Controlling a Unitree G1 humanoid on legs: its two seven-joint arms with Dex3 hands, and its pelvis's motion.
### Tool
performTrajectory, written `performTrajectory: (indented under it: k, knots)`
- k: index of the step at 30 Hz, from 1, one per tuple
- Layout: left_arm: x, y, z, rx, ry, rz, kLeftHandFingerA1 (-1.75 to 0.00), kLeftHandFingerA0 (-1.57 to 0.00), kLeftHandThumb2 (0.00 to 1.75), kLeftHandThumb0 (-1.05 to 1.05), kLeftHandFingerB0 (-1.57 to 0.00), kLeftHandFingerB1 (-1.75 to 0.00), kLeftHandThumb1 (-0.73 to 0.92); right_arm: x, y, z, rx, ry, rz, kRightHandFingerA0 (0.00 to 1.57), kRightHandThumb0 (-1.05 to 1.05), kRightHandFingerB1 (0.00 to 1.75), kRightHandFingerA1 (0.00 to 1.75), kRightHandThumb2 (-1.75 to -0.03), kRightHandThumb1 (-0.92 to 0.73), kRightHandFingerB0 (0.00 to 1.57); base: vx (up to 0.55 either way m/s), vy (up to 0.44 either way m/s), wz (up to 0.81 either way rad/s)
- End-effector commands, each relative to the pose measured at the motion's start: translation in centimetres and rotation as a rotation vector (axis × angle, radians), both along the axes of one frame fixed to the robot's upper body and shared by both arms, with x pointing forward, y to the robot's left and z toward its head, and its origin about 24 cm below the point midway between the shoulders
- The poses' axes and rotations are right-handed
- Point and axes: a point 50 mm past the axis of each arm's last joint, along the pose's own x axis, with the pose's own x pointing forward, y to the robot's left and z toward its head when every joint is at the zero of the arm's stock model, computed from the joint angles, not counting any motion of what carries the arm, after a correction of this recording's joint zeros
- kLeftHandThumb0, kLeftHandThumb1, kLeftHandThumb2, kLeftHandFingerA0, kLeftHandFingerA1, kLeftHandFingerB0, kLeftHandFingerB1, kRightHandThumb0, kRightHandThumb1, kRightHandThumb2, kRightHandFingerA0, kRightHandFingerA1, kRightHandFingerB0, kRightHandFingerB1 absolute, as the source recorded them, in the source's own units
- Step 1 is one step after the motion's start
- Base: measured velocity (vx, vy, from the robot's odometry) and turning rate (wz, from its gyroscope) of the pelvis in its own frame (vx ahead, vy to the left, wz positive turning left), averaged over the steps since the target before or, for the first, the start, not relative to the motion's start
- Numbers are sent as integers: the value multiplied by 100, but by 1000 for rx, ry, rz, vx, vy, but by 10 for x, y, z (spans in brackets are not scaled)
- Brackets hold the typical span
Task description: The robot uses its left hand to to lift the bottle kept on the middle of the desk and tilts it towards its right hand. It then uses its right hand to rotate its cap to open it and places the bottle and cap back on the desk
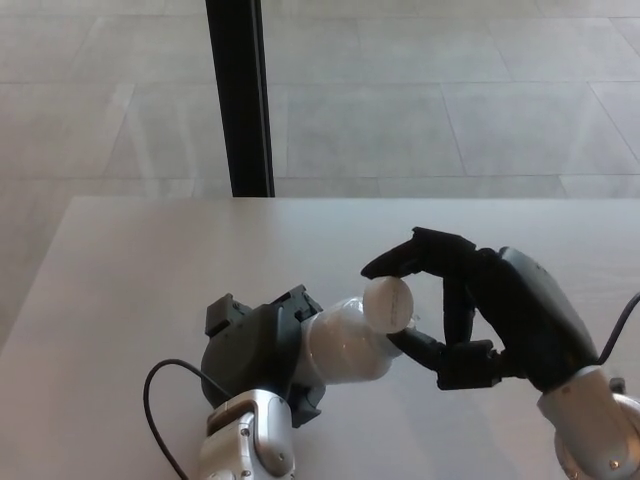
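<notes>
Bottle work is at the cap stage. My left hand [262, 350] is closed around the white plastic bottle [345, 345], holding it tilted above the pale wooden desk [130, 270]. Its round white cap [388, 302] is off the neck and in the right hand [470, 320], whose black fingers [405, 258] pinch that cap. I should keep the bottle steady, move the cap away, and put both back on the desk.

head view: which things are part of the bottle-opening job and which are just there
Job:
- bottle, held tilted in left hand
- cap, between the fingers of right hand
- desk

Just there:
- black post
- tiled floor
- cable
</notes>
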Motion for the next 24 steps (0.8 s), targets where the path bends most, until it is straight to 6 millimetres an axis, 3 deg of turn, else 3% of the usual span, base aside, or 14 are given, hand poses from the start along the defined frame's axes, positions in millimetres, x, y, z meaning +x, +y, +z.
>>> performTrajectory:
  k: [1, 2, 5, 6, 7, 8, 9, 12, 14, 15, 17, 20, 21, 24]
  knots:
    - [-10, 10, -25, 21, 141, 35, -171, -73, 66, 5, -66, -119, 82, -6, 3, 7, -35, -99, 6, 103, -33, 88, 169, -86, -56, 93, 0, 0, 0]
    - [-11, 10, -26, 26, 146, 34, -173, -73, 73, 5, -68, -115, 80, -8, 3, 7, -33, -102, 14, 122, -33, 91, 130, -103, -48, 90, 0, 0, 0]
    - [-11, 10, -26, 23, 153, 38, -174, -70, 78, 6, -68, -112, 76, -8, 3, 7, -39, -109, 21, 123, -33, 91, 130, -103, -48, 90, 0, 0, 0]
    - [-12, 12, -27, 23, 148, 27, -172, -71, 83, 9, -69, -121, 72, -6, 0, 6, -50, -119, 16, 105, -29, 91, 168, -90, -54, 95, 0, 0, 0]
    - [-14, 11, -28, 21, 152, 28, -165, -75, 83, 7, -67, -94, 73, -6, -3, 7, -55, -119, 6, 124, -31, 91, 132, -103, -48, 90, 0, 0, 0]
    - [-14, 11, -28, 21, 152, 28, -165, -75, 83, 7, -67, -94, 73, -6, -3, 7, -56, -120, 6, 124, -31, 91, 132, -103, -48, 90, 0, 0, 0]
    - [-15, 12, -29, 16, 157, 29, -162, -77, 90, 8, -69, -89, 72, -3, -12, 10, -55, -118, -18, 104, -25, 88, 168, -89, -53, 95, 0, 0, 0]
    - [-17, 16, -30, 30, 154, 37, -156, -79, 77, 4, -69, -103, 79, 4, -32, 15, -57, -147, -64, 103, -27, 86, 170, -84, -54, 94, 0, 0, 0]
    - [-17, 19, -30, 36, 166, 37, -161, -74, 83, 2, -64, -111, 77, 7, -49, 19, -59, -160, -116, 101, -26, 85, 166, -81, -55, 96, 0, 0, 0]
    - [-17, 21, -30, 40, 167, 34, -160, -73, 82, 3, -65, -109, 76, 8, -55, 20, -60, -157, -136, 103, -27, 85, 167, -83, -55, 97, 0, 0, 0]
    - [-15, 25, -29, 55, 170, 34, -148, -75, 81, 4, -65, -76, 75, 12, -73, 22, -82, -150, -209, 99, -28, 83, 166, -82, -55, 97, 0, 0, 0]
    - [-16, 32, -28, 95, 195, 36, -154, -75, 80, 2, -70, -80, 77, 15, -102, 22, -117, -145, -302, 97, -22, 82, 164, -79, -56, 98, 0, 0, 0]
    - [-16, 33, -28, 99, 204, 37, -132, -76, 74, 2, -62, -66, 78, 15, -108, 22, -123, -138, -318, 96, -23, 79, 162, -77, -56, 97, 0, 0, 0]
    - [-14, 43, -27, 176, 219, 18, -136, -76, 71, 2, -60, -59, 76, 16, -134, 12, -149, -94, -406, 96, -20, 80, 161, -73, -60, 99, 0, 0, 0]
